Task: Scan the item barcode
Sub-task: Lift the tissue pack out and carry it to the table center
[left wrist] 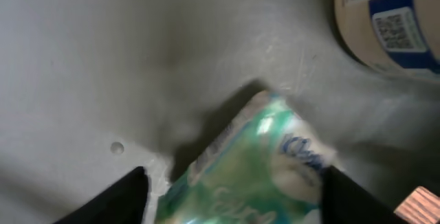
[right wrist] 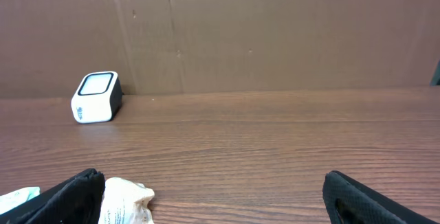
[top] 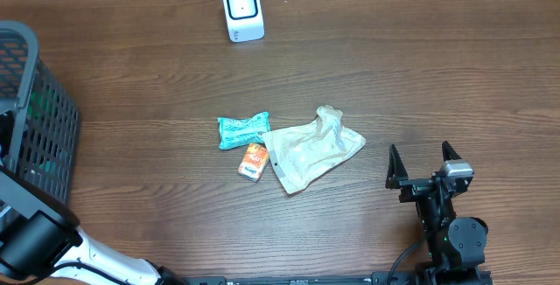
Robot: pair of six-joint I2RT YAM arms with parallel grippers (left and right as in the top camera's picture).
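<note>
In the left wrist view a green tissue pack, blurred, lies between my left gripper's two black fingers and reaches both of them; the gripper is closing on it, low over a grey basket floor. No barcode shows on the pack. From overhead the left gripper is hidden inside the dark mesh basket. The white scanner stands at the table's far edge, also in the right wrist view. My right gripper rests open at the front right, nothing between its fingers.
A beige tub with a blue label and barcode lies in the basket beside the pack. Mid-table lie a teal packet, a small orange packet and a crumpled white bag. A brown wall backs the table.
</note>
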